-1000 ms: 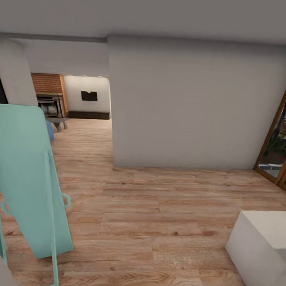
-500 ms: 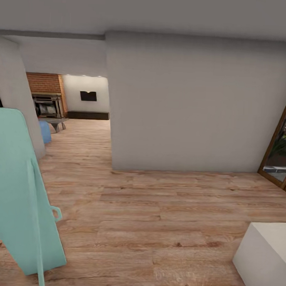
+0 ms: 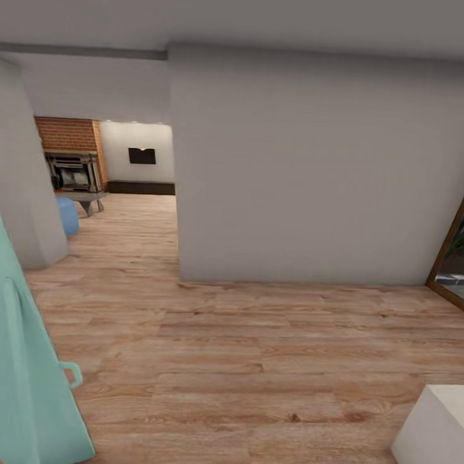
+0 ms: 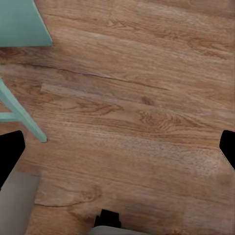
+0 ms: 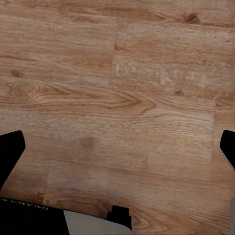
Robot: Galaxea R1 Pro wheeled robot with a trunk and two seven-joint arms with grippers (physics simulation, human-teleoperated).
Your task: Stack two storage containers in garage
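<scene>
Hallway scene, robot in transit on light wood plank floor [image 3: 253, 368]. Head view: big white wall block [image 3: 309, 168] dead ahead at 12 o'clock, its foot meeting the planks. At 10 o'clock an opening leads to the living room [image 3: 126, 180]: brick fireplace [image 3: 68, 154], dark low cabinet [image 3: 142, 187] along the far wall, a dark panel [image 3: 141, 156] above it, a grey coffee table [image 3: 85, 198] and a bit of blue seat [image 3: 66, 215] beside a white pillar [image 3: 21, 182]. No storage containers visible anywhere in these frames. At 8 o'clock a mint-green board-like piece of furniture [image 3: 16, 371] leans close, with a small loop handle on its edge. At 3 o'clock a wood-framed glass door [image 3: 457, 255]; at 4 o'clock a white block corner [image 3: 436, 430]. Left wrist view: left gripper [image 4: 117, 149] spread wide, black fingertips [image 4: 10, 154] at the frame edges, nothing between them, plank floor beneath, mint-green panel and thin leg [image 4: 22, 115] near it. Right wrist view: right gripper [image 5: 117, 152] also spread apart and empty, black fingertips [image 5: 10, 149] over bare planks.
</scene>
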